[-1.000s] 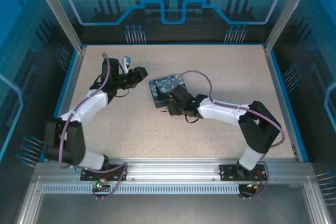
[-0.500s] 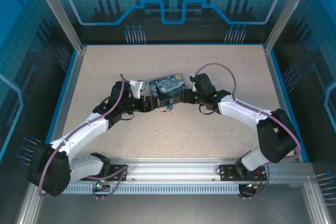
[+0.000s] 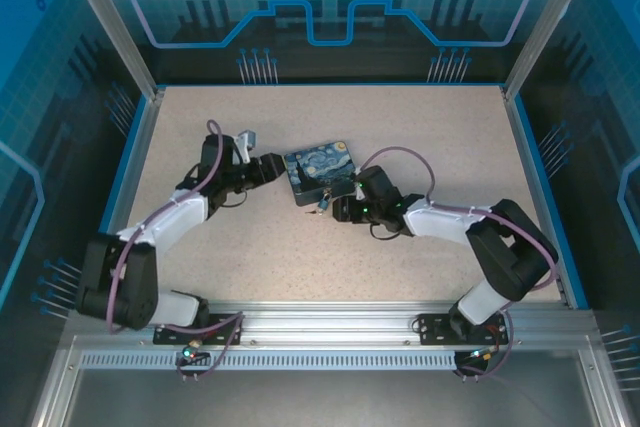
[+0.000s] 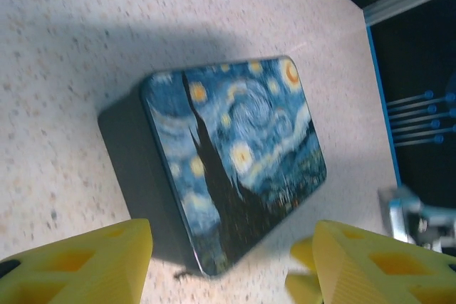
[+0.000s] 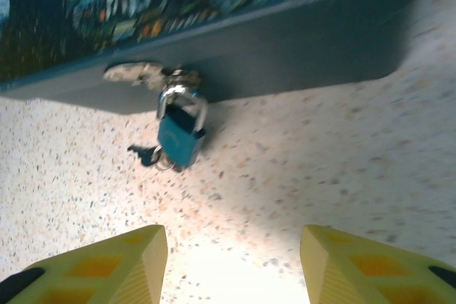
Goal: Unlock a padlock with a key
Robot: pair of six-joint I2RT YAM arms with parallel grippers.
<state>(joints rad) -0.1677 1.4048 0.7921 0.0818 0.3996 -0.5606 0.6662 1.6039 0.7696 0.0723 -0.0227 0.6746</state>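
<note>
A: Counter (image 3: 450, 137), top view. Speckled surface with a blue rim on the left, far and right sides and a metal rail along the bottom of the frame. Wide bare stretches at upper right and lower centre. Both arms reach in toward the middle.

B: Largest thing on it?

A: The painted tin (image 3: 320, 172), just left of centre, lying flat and turned at an angle to the rim. The left wrist view has its lid (image 4: 235, 169) across mid-frame, rounded corners, open counter around it.

B: Grippers?

A: Left gripper (image 3: 270, 169) sits just beside the tin's left edge. Its jaws are spread wide and hold nothing; the yellow fingers (image 4: 92, 261) stand in the bottom corners of its wrist view, with the tin's near corner between them. Right gripper (image 3: 338, 209) is near the tin's lower edge, jaws likewise apart and empty, its fingers (image 5: 370, 261) low in frame, apart from the lock.

B: Padlock?

A: The padlock (image 5: 178, 140) hangs on the tin's side wall (image 5: 285, 48), shackle uppermost through a silvery latch (image 5: 135, 72). The body points down-frame, long axis near vertical and slightly tilted. In the top view it (image 3: 322, 203) sits at the tin's lower edge.

B: Key?

A: The key (image 5: 144, 152) is a small dark sliver at the lock's lower left, touching it and lying roughly across the frame. Whether it sits in the keyhole, I cannot tell.
</note>
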